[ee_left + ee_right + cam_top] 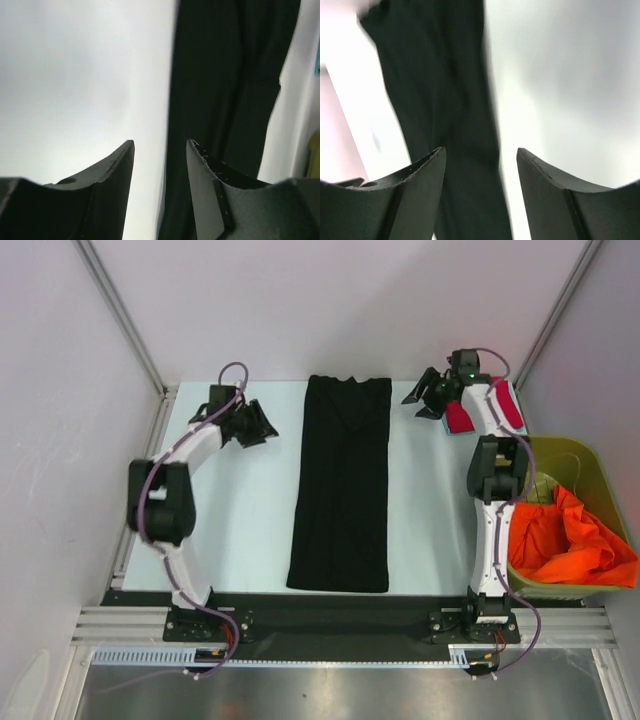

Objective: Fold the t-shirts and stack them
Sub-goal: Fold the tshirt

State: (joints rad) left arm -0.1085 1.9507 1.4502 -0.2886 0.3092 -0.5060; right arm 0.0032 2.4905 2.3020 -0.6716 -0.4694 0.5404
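Black t-shirt (340,485) beside left gripper (262,428), apart

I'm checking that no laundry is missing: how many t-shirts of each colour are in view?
Black t-shirt: 1
Red t-shirt, partly hidden by the right arm: 1
Orange t-shirt, bunched in the bin: 1
Light blue t-shirt, folded under the red one: 1
Total: 4
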